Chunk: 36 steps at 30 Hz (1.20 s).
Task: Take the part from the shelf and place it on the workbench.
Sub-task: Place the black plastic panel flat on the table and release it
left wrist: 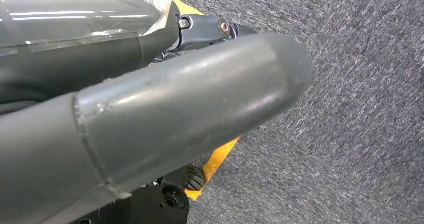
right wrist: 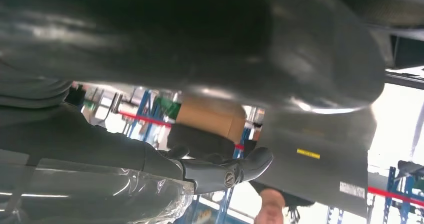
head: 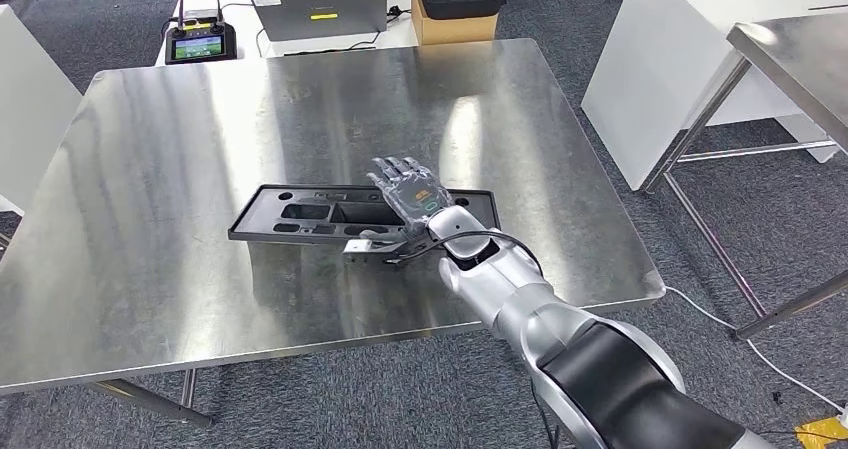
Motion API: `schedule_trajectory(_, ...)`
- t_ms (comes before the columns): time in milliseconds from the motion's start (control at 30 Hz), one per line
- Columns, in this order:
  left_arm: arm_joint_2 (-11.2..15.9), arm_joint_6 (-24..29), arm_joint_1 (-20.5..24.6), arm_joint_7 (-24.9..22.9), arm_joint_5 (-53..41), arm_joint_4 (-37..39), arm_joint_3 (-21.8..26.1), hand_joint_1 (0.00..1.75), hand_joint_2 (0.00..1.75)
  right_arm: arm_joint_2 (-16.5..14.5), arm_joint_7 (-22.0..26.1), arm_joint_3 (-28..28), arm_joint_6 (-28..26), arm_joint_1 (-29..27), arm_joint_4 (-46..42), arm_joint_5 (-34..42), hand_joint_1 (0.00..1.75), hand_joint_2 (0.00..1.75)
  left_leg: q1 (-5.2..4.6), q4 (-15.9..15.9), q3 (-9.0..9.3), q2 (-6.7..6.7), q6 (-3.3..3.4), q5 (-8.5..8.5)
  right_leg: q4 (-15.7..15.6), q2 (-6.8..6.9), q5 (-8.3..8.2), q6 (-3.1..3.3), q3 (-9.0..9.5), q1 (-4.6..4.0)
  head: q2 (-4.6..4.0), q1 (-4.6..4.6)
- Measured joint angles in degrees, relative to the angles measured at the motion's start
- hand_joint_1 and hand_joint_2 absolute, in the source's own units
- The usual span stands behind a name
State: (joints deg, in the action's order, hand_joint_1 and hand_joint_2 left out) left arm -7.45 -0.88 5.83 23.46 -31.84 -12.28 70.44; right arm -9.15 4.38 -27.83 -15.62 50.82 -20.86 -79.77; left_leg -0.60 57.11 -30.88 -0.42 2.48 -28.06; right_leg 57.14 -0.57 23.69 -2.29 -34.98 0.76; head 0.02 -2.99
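Observation:
The part (head: 300,214) is a long, flat black tray with moulded recesses. It lies flat on the steel workbench (head: 180,129), a little nearer the front edge than the middle. My right hand (head: 410,194) is over the tray's right half with its fingers spread and straight, gripping nothing. In the right wrist view the dark fingers (right wrist: 220,173) reach out straight with nothing between them and the thumb. My left hand (left wrist: 150,119) hangs over the carpet, thumb stretched out, holding nothing.
At the table's far edge stand a remote controller (head: 200,41), a grey laptop (head: 318,7) and a cardboard box (head: 450,21) with a black case on it. A white cabinet (head: 680,69) and a second steel table (head: 800,54) stand to the right.

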Motion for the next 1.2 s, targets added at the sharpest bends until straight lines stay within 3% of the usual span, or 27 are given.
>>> schedule_trajectory(133, -0.16, -0.14, -0.07, 0.3, 0.14, 0.0, 0.12, 0.0, 0.0, 0.31, 2.16, 2.22, -3.68, -0.73, -1.26, 3.31, 0.0, 0.0, 0.0, 0.0, 0.0, 0.0, 0.0, 0.0, 0.0, 0.0, 0.0, 0.0, 0.0, 0.0, 0.0, 0.0)
schedule_trajectory(267, -0.43, 0.31, -0.1, 0.65, 0.64, 0.0, 0.39, 0.0, 0.0, 0.8, 4.73, 4.9, -15.06, -3.28, -7.19, 6.61, 0.0, 0.0, 0.0, 0.01, 0.0, -0.01, 0.0, 0.0, 0.0, 0.0, 0.0, 0.0, 0.0, 0.0, 0.0, 0.0)
schedule_trajectory(367, -0.6, 1.21, -0.11, 0.6, 0.59, 0.0, 0.49, 0.0, 0.0, 1.52, 5.84, 6.4, -20.82, -7.47, -17.15, 8.66, 0.0, 0.0, 0.0, 0.01, 0.0, -0.02, 0.0, -0.01, -0.01, 0.0, 0.01, -0.01, 0.0, -0.01, 0.0, 0.0)
schedule_trajectory(533, -0.95, 2.72, -0.19, 0.56, 0.87, -0.01, 1.04, 0.0, 0.0, 2.58, 11.77, 9.52, -23.98, -18.41, -40.31, 13.72, 0.0, 0.0, 0.0, 0.0, -0.03, -0.07, 0.05, -0.06, -0.05, 0.03, 0.02, -0.01, -0.01, -0.01, 0.0, 0.0)
schedule_trajectory(600, -1.06, 3.77, -0.16, 0.74, 1.24, -0.02, 1.44, 0.0, 0.0, 2.69, 15.57, 10.82, -23.95, -22.51, -48.14, 18.09, 0.0, 0.0, -0.01, -0.01, -0.02, -0.06, 0.08, -0.09, -0.07, 0.02, 0.03, 0.0, 0.0, -0.02, 0.0, 0.0)
schedule_trajectory(733, -1.52, 6.8, -0.16, 0.74, 2.62, -0.02, 2.47, 0.0, 0.0, 3.36, 22.98, 10.81, -22.85, -30.45, -59.98, 36.7, 0.0, 0.0, -0.06, -0.02, -0.02, -0.06, 0.1, -0.12, -0.09, 0.02, 0.05, 0.01, 0.01, -0.02, 0.0, 0.0)
schedule_trajectory(967, -2.58, 8.66, -0.16, -3.22, 5.3, 0.0, 4.74, 0.0, 0.0, 4.32, 28.65, 8.44, -13.3, -39.63, -68.75, 61.4, 0.0, 0.0, -0.2, 0.01, 0.09, -0.05, 0.22, -0.27, -0.15, 0.01, 0.06, -0.01, 0.0, 0.07, 0.0, 0.01)
schedule_trajectory(1067, -2.95, 9.28, -0.19, -5.09, 6.56, 0.0, 5.9, 0.0, 0.0, 4.49, 29.8, 8.36, -9.75, -43.66, -70.83, 68.05, 0.0, 0.0, -0.35, 0.15, 0.05, -0.07, 0.5, -0.47, -0.27, 0.03, 0.06, -0.03, 0.02, 0.54, 0.0, 0.01)
schedule_trajectory(1200, -3.39, 10.01, -0.17, -6.54, 7.27, 0.0, 7.25, 0.0, 0.0, 4.78, 29.14, 8.83, -6.78, -47.69, -71.88, 71.31, 0.0, 0.0, -0.41, 0.36, 0.0, -0.04, 0.72, -0.58, -0.28, 0.0, 0.02, -0.09, 0.11, 0.91, 0.0, 0.01)
